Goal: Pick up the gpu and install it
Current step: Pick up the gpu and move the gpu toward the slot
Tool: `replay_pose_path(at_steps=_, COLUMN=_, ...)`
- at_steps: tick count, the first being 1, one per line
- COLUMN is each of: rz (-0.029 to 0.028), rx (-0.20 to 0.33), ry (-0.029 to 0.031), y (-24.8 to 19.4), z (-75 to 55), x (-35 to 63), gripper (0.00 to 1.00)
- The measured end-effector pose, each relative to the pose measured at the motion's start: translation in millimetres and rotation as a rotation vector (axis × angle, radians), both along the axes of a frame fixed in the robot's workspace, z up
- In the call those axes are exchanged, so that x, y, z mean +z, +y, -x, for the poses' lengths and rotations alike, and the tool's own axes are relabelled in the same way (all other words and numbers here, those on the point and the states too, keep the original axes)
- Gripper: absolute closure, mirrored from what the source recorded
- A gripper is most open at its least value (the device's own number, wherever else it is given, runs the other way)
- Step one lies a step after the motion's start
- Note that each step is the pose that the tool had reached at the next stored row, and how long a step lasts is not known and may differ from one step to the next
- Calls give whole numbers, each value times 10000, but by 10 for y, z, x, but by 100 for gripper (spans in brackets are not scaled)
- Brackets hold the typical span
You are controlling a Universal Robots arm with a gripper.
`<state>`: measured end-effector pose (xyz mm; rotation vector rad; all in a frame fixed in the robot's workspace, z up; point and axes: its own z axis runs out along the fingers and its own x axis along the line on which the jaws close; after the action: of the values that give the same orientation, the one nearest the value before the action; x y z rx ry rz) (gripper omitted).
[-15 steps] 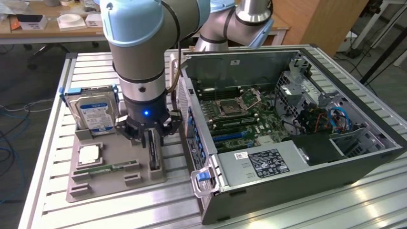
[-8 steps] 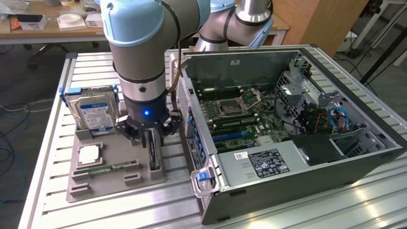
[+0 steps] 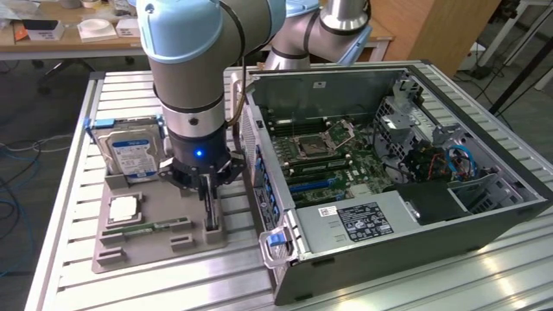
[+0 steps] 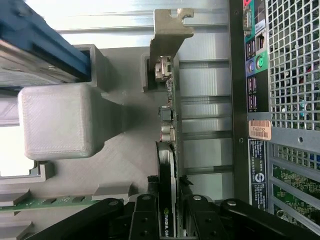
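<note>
Gripper (image 4: 167, 181) is clamped on the gpu (image 4: 166, 160), one pad on each face of the card. The card stands on edge in its slot on the grey printed tray (image 4: 125, 150), not lifted out. The slot runs along the tray edge nearest the PC case (image 3: 415, 241).

Writing: "NVIDIA" reads on the card's top edge between the fingers (image 4: 145, 215), and the letters after it are cut off by the frame. There's an orange sticker (image 4: 260, 130) on the case rear, code too small to trust. The hard drive (image 3: 129, 155) has a blue-white label, also illegible.

Clearance: there's only a narrow strip of slatted table (image 3: 112, 91) between the tray edge and the case's rear wall. The silver bracket (image 4: 170, 25) sticks out past the tray end. On the other side a grey block (image 4: 60, 120) sits near the card.

Hidden: the arm blocks most of the card in the exterior view, and its lower edge is down in the slot. The memory stick (image 3: 155, 227) and CPU (image 3: 124, 208) lie further in on the tray, well apart from the fingers.
</note>
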<state>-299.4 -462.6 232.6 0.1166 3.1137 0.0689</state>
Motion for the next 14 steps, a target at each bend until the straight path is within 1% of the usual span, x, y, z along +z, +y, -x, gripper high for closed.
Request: replay_pose_path(at_steps=14, rz=0, rx=0, ry=0, y=0, z=0, x=0, gripper=73)
